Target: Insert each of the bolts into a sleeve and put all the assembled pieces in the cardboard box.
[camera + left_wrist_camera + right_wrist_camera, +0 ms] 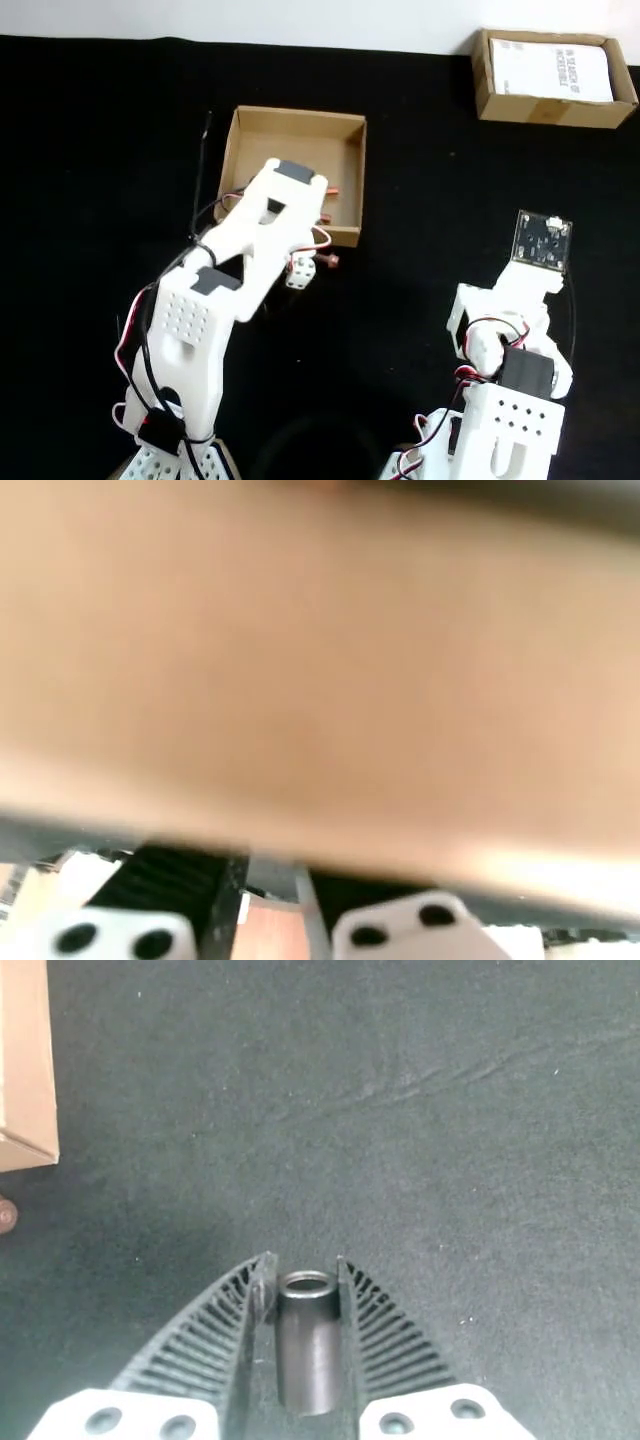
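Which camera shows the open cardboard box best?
The high view: nearly the whole cardboard box shows. The right wrist view catches one corner; the left wrist view has a close tan blur, probably its wall.

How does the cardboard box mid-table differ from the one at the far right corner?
The middle box shows bolts on its brown floor; the far box holds a white printed sheet. The middle box looks nearly square, the far box longer and narrower. The left arm hangs over the middle box; nothing is over the far box. Both are open-topped brown cardboard on the black table.
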You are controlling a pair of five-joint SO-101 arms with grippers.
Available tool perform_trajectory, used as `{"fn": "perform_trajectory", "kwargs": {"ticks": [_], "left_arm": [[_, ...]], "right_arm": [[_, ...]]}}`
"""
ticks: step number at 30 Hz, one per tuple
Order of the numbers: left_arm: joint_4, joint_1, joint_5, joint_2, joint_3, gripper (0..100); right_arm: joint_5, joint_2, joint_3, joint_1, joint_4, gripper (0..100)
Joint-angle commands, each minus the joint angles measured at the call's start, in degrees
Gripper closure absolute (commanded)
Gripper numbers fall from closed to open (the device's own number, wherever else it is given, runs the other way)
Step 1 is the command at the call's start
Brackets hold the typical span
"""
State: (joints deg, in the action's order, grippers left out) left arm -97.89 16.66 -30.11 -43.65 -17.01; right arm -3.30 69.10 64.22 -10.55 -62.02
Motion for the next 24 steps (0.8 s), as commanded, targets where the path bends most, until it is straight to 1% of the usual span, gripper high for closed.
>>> {"fn": "perform_trajectory", "kwargs": {"ticks": [1, 5, 9, 13, 16, 19, 24], "left_arm": [[0.3, -4.4, -0.4, -1.5, -4.2, 99], [0.3, -10.7, -0.1, -6.7, -9.3, 99], [-0.2, -17.1, -0.3, -12.2, -18.0, 99], [-0.2, -20.9, -0.4, -13.9, -27.0, 99], [-0.8, -21.6, -0.5, -13.8, -32.5, 99], [-3.4, -21.3, -0.5, -13.3, -37.3, 99], [-3.4, -20.1, -0.5, -5.1, -34.9, 99]], "right_arm": [[-0.4, 1.2, -0.7, 0.2, 1.8, 99.2], [-0.4, 1.3, -0.7, 1.2, 1.9, 99.2], [-0.4, 1.3, -0.7, 1.2, 1.8, 99.2], [-0.4, 1.3, -0.7, 1.4, 1.8, 99.2], [-0.4, 1.3, -0.7, 2.1, 1.8, 99.2], [-0.4, 1.3, -0.7, 2.7, 1.8, 99.2], [-0.4, 1.3, -0.7, 3.0, 1.8, 99.2]]}}
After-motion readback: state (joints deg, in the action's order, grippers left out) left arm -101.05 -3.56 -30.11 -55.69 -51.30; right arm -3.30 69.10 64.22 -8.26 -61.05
